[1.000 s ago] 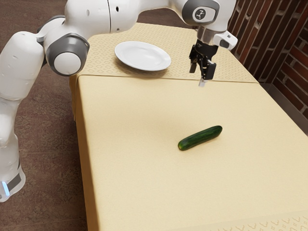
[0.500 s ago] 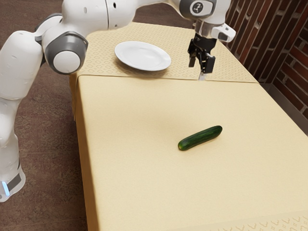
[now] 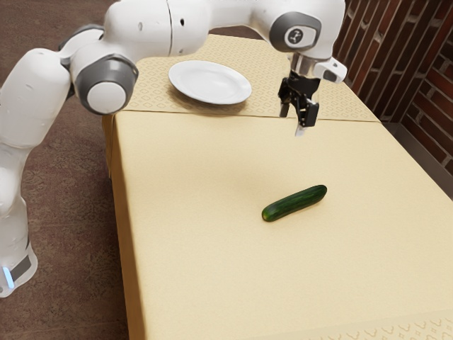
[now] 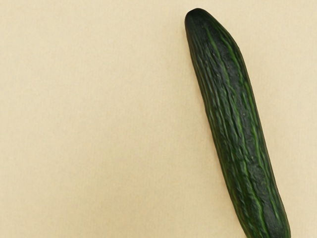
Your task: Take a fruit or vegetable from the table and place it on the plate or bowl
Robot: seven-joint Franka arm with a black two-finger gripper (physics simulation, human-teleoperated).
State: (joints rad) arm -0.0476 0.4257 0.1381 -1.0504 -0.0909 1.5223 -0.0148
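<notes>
On a tan table (image 3: 191,241) beside a brick wall (image 3: 417,64), an empty white plate (image 3: 210,81) is seen at eleven o'clock, the cucumber (image 3: 294,202) is left unlifted mid-table, and the gripper (image 3: 297,122), spread and empty, is held above at its twelve o'clock, so no step is judged done.

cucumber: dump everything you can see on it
The cucumber is dark green, long and slim, with rounded ends and fine lengthwise ridges streaked in paler green; the skin looks whole. It lies flat on the tan table, slanted, with its end at the exterior view's right farther back. Only the table touches it. The gripper hangs in the air apart from it, and the white plate sits well away.
</notes>
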